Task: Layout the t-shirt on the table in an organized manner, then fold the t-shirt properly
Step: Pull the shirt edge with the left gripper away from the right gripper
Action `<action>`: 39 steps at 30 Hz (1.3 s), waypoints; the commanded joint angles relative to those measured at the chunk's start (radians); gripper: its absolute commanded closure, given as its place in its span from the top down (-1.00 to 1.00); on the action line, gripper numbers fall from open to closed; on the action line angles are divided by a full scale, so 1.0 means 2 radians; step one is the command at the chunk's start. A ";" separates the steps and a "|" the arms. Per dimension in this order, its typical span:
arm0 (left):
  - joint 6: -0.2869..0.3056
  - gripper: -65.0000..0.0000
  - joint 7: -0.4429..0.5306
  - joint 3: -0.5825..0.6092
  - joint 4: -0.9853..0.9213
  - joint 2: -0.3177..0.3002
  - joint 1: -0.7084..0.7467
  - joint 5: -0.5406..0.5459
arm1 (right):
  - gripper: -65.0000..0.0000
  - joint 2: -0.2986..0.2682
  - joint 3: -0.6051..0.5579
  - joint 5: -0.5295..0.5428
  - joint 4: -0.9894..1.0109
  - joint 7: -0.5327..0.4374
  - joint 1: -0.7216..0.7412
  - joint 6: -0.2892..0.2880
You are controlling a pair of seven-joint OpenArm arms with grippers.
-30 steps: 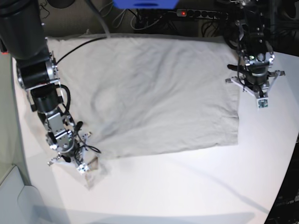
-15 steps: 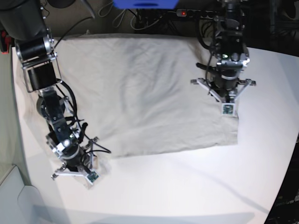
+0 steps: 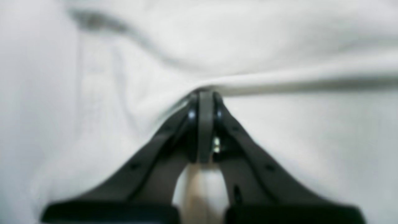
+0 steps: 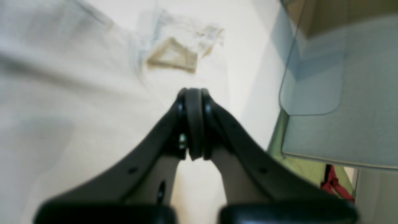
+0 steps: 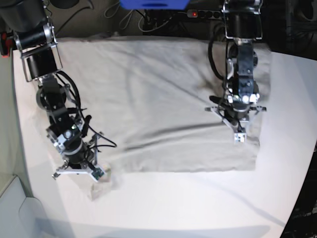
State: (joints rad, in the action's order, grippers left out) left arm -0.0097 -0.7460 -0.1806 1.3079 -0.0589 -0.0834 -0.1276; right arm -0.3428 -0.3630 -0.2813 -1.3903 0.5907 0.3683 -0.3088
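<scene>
**Ana:** White, smooth and matte, the large tabletop [image 5: 208, 203] fills most of the base view, with cables and a power strip [image 5: 213, 15] in the dark strip at twelve o'clock.

**Ben:** And the plain light grey-beige cotton t-shirt [image 5: 153, 99]?

**Ana:** It lies spread over the upper half of the table, from about nine o'clock across to three, with long creases running through it and its near edge roughly straight.

**Ben:** What does the left gripper [image 3: 203, 93] have?

**Ana:** Its dark jaws are pressed together on a raised ridge of the shirt, which bunches up right at the tips in the left wrist view. In the base view that arm stands at about three o'clock on the cloth. The pinch probably serves to drag or lift that side so the fabric lies flatter.

**Ben:** The right gripper [image 4: 192, 91]?

**Ana:** Also fully closed, at about eight o'clock near the shirt's lower corner. Its wrist view is blurred; cloth lies just beyond the tips, but whether any is caught between them cannot be told. A small folded scrap of fabric [image 5: 100, 187] lies beside it, likely a sleeve or tucked corner.

**Ben:** So the task stands where?

**Ana:** By the look of it, laying out. That corner wants straightening before any fold.
</scene>
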 commanded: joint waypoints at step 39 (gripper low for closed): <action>-0.002 -1.00 -0.136 -0.048 0.234 -0.055 0.058 -0.004 | -1.00 0.052 0.034 -0.003 0.298 -0.054 0.099 -0.142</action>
State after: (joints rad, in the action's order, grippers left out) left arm -0.0071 -1.0302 -0.2745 1.7592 -0.1604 0.0456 -0.1333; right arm -0.2310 -0.2951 -0.2619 -0.7925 0.4343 0.5629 -0.5903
